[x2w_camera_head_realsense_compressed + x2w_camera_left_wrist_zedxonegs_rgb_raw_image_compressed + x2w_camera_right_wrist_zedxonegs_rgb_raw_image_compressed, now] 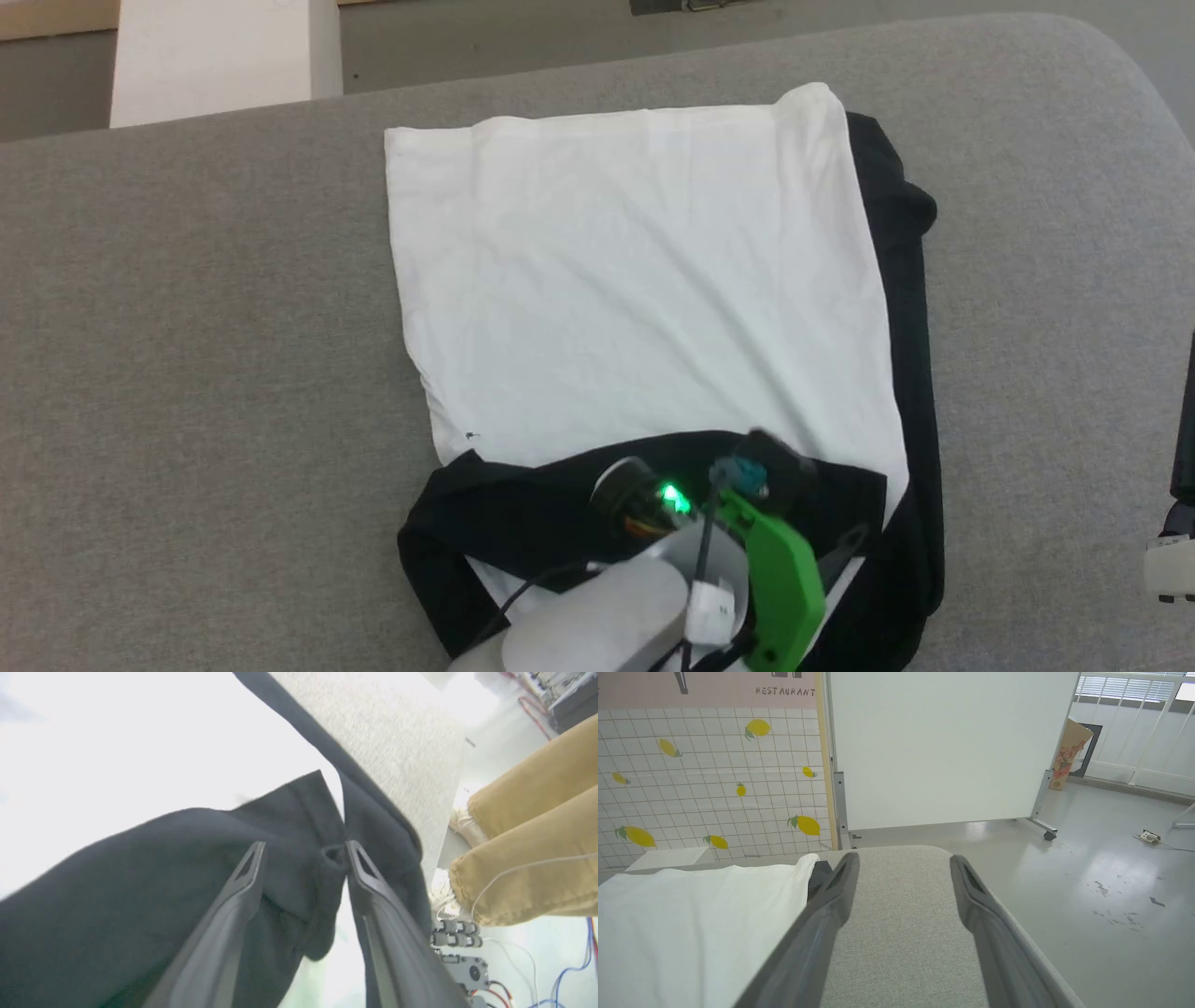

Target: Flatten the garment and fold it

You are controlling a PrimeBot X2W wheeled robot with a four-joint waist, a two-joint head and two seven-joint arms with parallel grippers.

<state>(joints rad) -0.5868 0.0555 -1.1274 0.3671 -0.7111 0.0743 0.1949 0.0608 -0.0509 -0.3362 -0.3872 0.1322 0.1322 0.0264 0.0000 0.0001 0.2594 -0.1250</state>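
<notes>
The garment (635, 289) lies spread on the grey padded surface (187, 373), plain white side up. One black sleeve (523, 513) is folded across its near end, and black fabric runs along its right edge (906, 308). My left arm (775, 569) reaches over the near sleeve. In the left wrist view my left gripper (303, 847) is open, its fingers apart over the black sleeve (163, 877), with a fold of cloth lying against the right finger. My right gripper (903, 858) stands open above bare grey padding, right of the garment (691, 919).
A white block (215, 56) stands beyond the surface's far left edge. The surface's rounded corner (1102, 56) is at the far right. A person's legs in tan trousers (528, 826) stand beside the surface, with cables and electronics (462, 956) on the floor. A white partition (943, 746) stands beyond.
</notes>
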